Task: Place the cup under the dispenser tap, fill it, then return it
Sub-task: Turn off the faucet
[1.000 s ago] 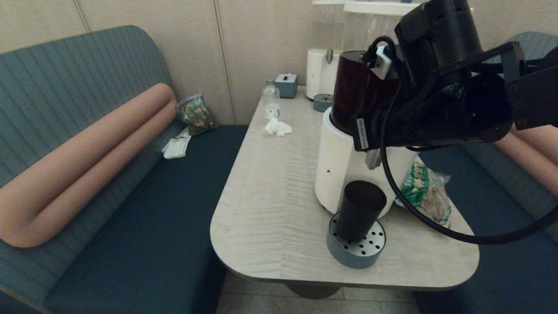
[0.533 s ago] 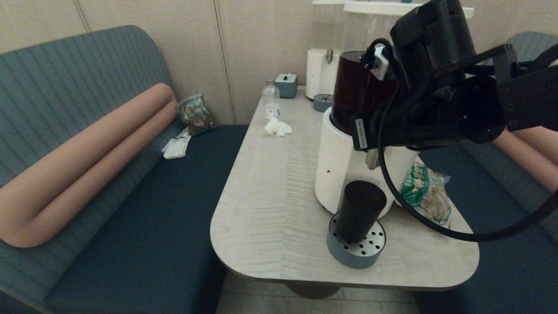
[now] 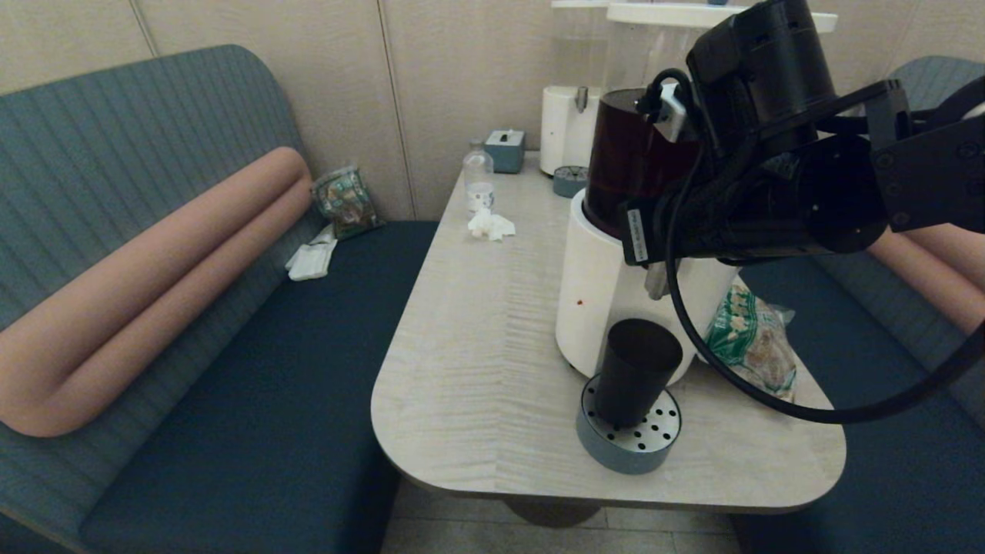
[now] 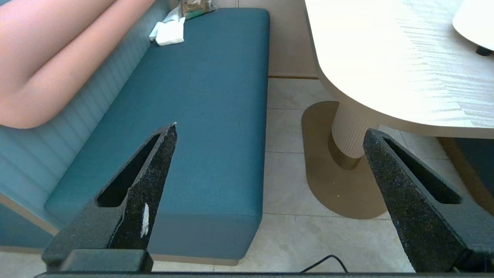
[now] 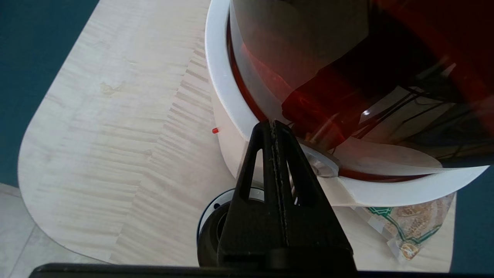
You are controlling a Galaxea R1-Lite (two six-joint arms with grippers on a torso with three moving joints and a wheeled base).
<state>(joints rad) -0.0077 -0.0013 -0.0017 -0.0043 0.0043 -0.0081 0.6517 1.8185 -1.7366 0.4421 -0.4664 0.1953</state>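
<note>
Booth seating flanks a pale wood-grain table (image 3: 477, 346), on which the large dispenser (image 3: 596, 300) with white base and dark brown drink stands at the near right. At its foot sits a round perforated drip tray (image 3: 654, 438), and the cup (image 3: 635, 371) stands upright on that tray, directly below the dispenser tap (image 3: 656, 281). This placement is judged deliberate: the cup is positioned to catch the pour, and the tray beneath it takes any spill.

Right gripper (image 5: 273, 125): fingers pressed fully together with nothing between them, tip resting at the rim where the tank meets the base, just above the tap. A closed tip suits pushing a lever rather than grasping. Whether it is actually touching the tap control appears likely but cannot be confirmed, since the arm hides the contact in the head view.

Left gripper (image 4: 270, 135): fingers spread wide, holding nothing, parked low beside the table over the bench and floor.

A green snack packet (image 3: 750, 338) lies right of the dispenser.
</note>
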